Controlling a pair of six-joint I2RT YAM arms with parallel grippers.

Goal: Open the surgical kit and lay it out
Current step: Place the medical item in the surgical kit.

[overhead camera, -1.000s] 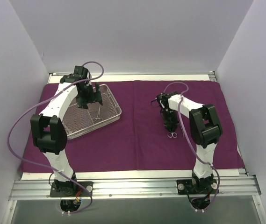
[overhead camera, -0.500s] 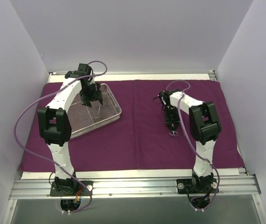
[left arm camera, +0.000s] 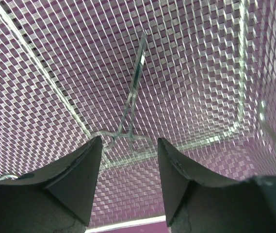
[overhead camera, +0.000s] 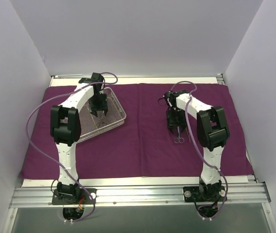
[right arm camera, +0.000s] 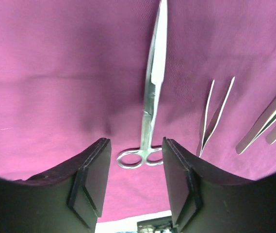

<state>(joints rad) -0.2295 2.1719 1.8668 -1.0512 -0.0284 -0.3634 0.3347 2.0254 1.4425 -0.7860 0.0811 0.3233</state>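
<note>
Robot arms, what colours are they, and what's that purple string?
The left arm and right arm are white tubes with chunky black joints. A purple cable loops along each. The left gripper and right gripper each have two black wedge-shaped fingers.

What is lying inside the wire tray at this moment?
One slim scissor-like instrument lies on the tray floor. From above, the left arm covers part of the tray, so more there cannot be ruled out.
</note>
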